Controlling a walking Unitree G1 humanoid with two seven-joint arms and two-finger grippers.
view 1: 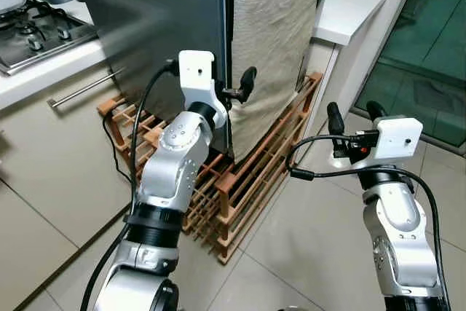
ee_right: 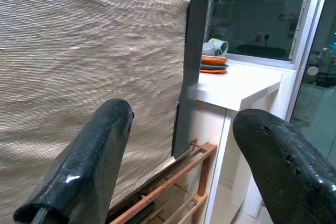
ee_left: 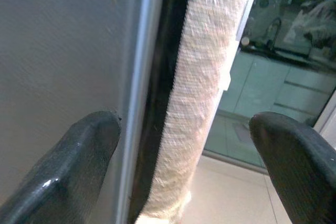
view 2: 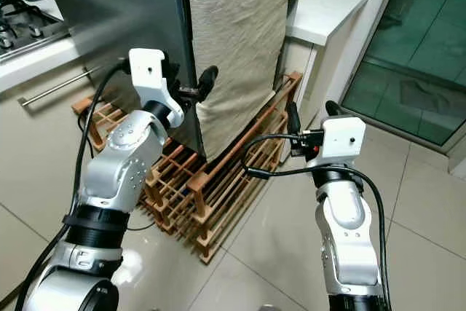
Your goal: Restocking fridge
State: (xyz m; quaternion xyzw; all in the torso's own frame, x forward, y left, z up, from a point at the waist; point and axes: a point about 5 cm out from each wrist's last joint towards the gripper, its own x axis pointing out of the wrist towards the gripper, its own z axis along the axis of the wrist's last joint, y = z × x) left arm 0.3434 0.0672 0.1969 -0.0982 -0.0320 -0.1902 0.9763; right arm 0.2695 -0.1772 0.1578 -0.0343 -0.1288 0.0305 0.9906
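Note:
The fridge has a grey steel door (view 1: 153,12) with a beige cloth (view 1: 273,34) hanging over the side next to it. My left gripper (view 1: 237,92) is raised at the door's vertical edge and is open. In the left wrist view one finger (ee_left: 68,166) lies against the grey door face and the other finger (ee_left: 299,161) is out past the cloth, so the door edge (ee_left: 157,93) runs between them. My right gripper (view 1: 353,116) is open with nothing in it, held lower right, apart from the cloth (ee_right: 89,51).
A wooden slatted rack (view 1: 240,187) lies on the tiled floor at the fridge's foot. A stove (view 1: 36,30) and a drawer handle (view 1: 84,89) are on the left. A white counter (view 1: 349,5) with stacked plates (ee_right: 212,64) and a glass door (view 1: 429,49) are on the right.

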